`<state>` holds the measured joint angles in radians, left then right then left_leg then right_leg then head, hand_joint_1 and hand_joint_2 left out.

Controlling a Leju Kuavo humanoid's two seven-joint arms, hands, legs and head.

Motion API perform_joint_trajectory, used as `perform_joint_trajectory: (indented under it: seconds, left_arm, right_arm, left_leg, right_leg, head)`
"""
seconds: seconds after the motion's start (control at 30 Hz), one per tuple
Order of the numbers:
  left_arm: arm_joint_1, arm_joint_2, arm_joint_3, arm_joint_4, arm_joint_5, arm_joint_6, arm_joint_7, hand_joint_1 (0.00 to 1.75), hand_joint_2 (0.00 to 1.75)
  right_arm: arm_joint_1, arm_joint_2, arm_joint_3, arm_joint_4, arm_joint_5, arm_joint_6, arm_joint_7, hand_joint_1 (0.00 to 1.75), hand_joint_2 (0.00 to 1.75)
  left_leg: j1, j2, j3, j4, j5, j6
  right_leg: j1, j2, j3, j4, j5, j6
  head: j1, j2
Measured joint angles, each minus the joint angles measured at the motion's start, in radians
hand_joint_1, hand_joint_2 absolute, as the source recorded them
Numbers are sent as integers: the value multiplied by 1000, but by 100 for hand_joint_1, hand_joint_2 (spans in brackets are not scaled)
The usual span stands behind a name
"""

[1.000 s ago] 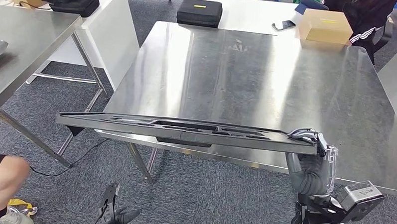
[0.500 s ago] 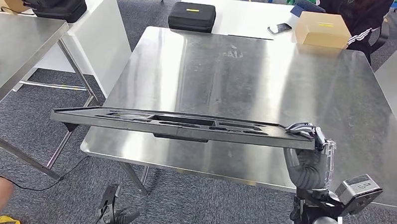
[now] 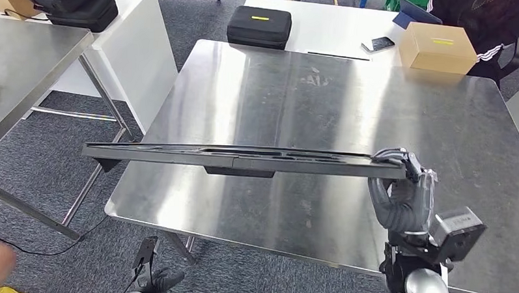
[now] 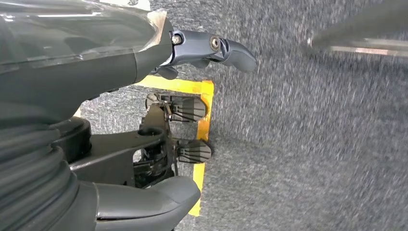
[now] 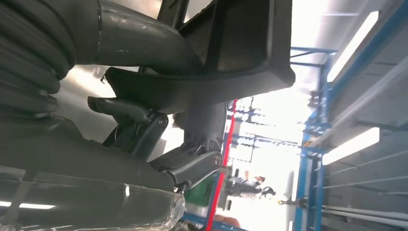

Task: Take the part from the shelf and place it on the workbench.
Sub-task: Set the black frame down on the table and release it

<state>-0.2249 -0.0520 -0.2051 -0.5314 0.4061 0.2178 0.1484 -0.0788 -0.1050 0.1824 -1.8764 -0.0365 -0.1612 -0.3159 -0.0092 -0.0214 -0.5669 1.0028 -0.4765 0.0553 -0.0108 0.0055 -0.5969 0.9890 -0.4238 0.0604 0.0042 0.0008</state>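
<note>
The part point(image 3: 243, 158) is a long flat black plastic panel with cut-outs, held level above the near half of the steel workbench point(image 3: 324, 90). My right hand point(image 3: 398, 194) grips its right end, fingers curled over the top edge. From the right wrist the panel's end point(image 5: 240, 53) sits clamped between thumb and fingers. The panel's left end overhangs the bench's left edge above the carpet. My left hand point(image 4: 144, 96) hangs low by my side above the carpet, fingers apart, holding nothing; it shows at the bottom edge of the head view point(image 3: 151, 283).
A cardboard box point(image 3: 443, 47) and a phone point(image 3: 378, 44) lie at the bench's far right, a black case point(image 3: 259, 26) on a white table behind. Another steel table point(image 3: 25, 66) stands to the left. A person point(image 3: 483, 21) sits at the far right. Yellow floor tape point(image 4: 204, 125) lies below.
The view has shifted and the bench now lies closer beneath the panel. The panel has tilted nearer to edge-on and sits further over the bench, still gripped by my right hand.
</note>
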Motion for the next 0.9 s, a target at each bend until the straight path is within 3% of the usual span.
perform_joint_trajectory:
  seconds: [0.17,0.43,0.77,0.9]
  left_arm:
    - [-29,-9,-16,29,-4,-4,12,0,175]
    - [-59,-15,-38,72,5,-21,20,0,175]
    - [-104,-14,-82,125,43,-23,29,0,175]
    - [-107,-14,-96,136,50,-29,37,0,175]
  right_arm:
    - [-157,-26,3,162,66,-40,38,175,175]
    - [-433,-51,28,501,208,-142,96,175,175]
    - [-816,-54,59,1061,418,-295,206,175,175]
    - [-900,-70,66,1208,467,-357,253,0,0]
  left_leg:
    - [1,3,5,-8,0,3]
    - [1,5,5,-10,3,-6]
    - [-6,4,5,-8,4,-6]
    - [-7,1,4,-7,4,-5]
  right_leg:
    - [2,5,0,0,-2,-4]
    - [4,5,0,1,-1,-9]
    - [-1,4,1,1,0,-9]
    - [-2,2,1,1,0,-9]
  head:
    - [-1,0]
    - [-1,0]
    - [0,0]
    - [0,0]
